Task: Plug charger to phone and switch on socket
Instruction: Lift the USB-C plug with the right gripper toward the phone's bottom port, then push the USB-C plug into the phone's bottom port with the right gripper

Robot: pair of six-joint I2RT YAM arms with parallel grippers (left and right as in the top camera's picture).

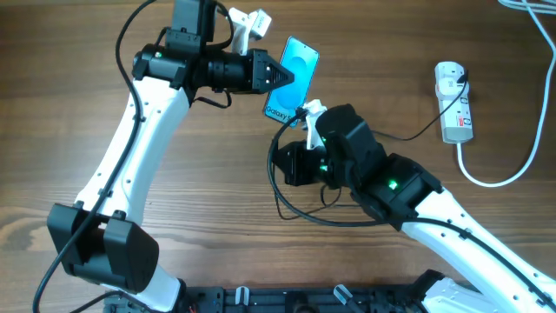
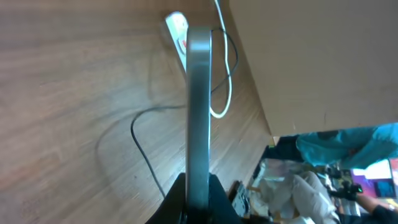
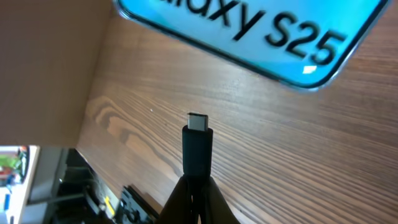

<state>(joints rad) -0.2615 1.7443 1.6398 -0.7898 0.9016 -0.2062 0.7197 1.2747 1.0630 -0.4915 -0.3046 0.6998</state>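
My left gripper [image 1: 280,74] is shut on the phone [image 1: 293,76], holding it above the table with its turquoise screen up. In the left wrist view the phone [image 2: 199,106] shows edge-on between the fingers [image 2: 199,193]. My right gripper [image 1: 291,162] is shut on the charger connector [image 3: 198,146]; its metal tip points at the phone's lower edge [image 3: 267,37], a short gap away. The thin black charger cable [image 1: 417,135] runs to a black plug in the white socket [image 1: 455,103] at the right. The socket also shows in the left wrist view [image 2: 176,31].
The socket's thick white cable [image 1: 504,178] loops at the right edge of the wooden table [image 1: 104,52]. A loop of black cable [image 1: 300,213] lies under my right arm. A brown board [image 2: 311,56] stands at the table's edge.
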